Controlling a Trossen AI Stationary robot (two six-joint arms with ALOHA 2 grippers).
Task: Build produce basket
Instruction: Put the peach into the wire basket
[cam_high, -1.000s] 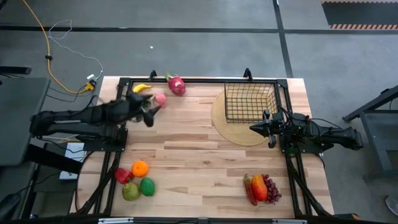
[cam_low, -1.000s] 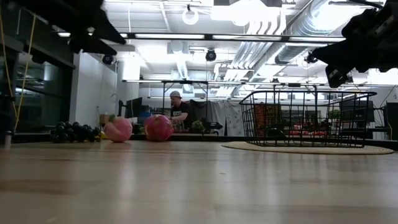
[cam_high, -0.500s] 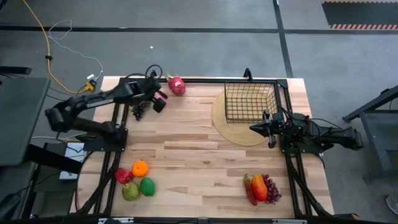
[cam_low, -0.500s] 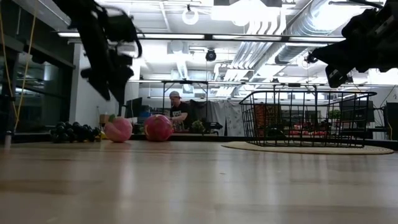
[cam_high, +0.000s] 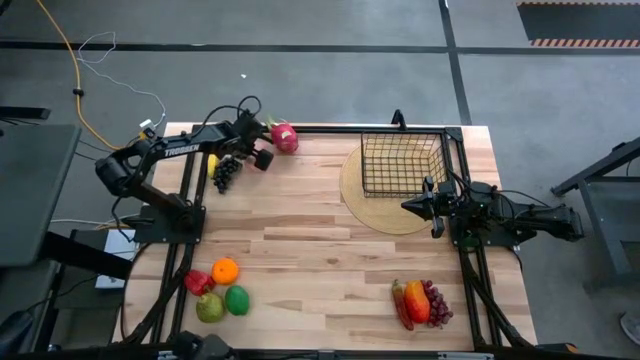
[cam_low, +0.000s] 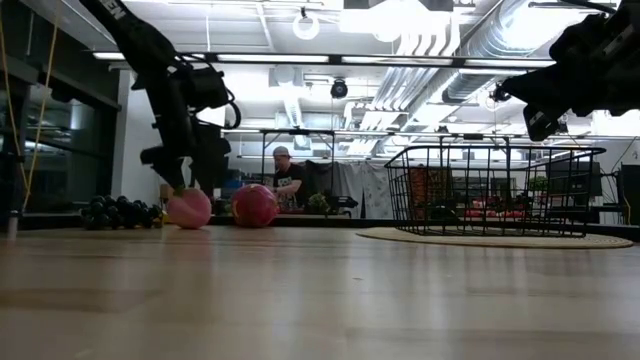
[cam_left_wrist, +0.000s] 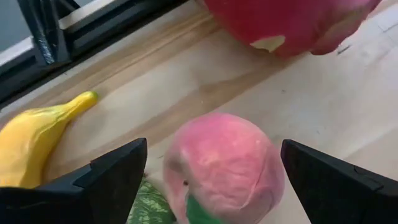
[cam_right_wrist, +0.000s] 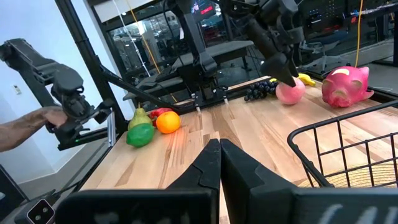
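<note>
The black wire basket (cam_high: 403, 165) stands on a flat round tan disc (cam_high: 372, 205) at the far right. A pink peach (cam_left_wrist: 224, 168) lies on the table at the far left, also in the low view (cam_low: 189, 208). Beside it lie a pink dragon fruit (cam_high: 284, 137), a banana (cam_left_wrist: 37, 134) and dark grapes (cam_high: 226, 172). My left gripper (cam_high: 261, 158) is open, pointing down over the peach, one finger on either side of it with a gap (cam_left_wrist: 212, 152). My right gripper (cam_high: 408, 207) is shut and empty above the disc's near edge.
An orange, a red pepper and two green fruits (cam_high: 222, 290) lie at the near left. A carrot, a pepper and red grapes (cam_high: 439, 313) lie at the near right. A person sits beyond the table (cam_low: 288, 180), and a hand holds a controller (cam_right_wrist: 37, 121).
My left gripper has swung toward the table's far edge and come down over the pink peach, tipping to point downward. The peach, the dragon fruit and the basket have stayed in place.
</note>
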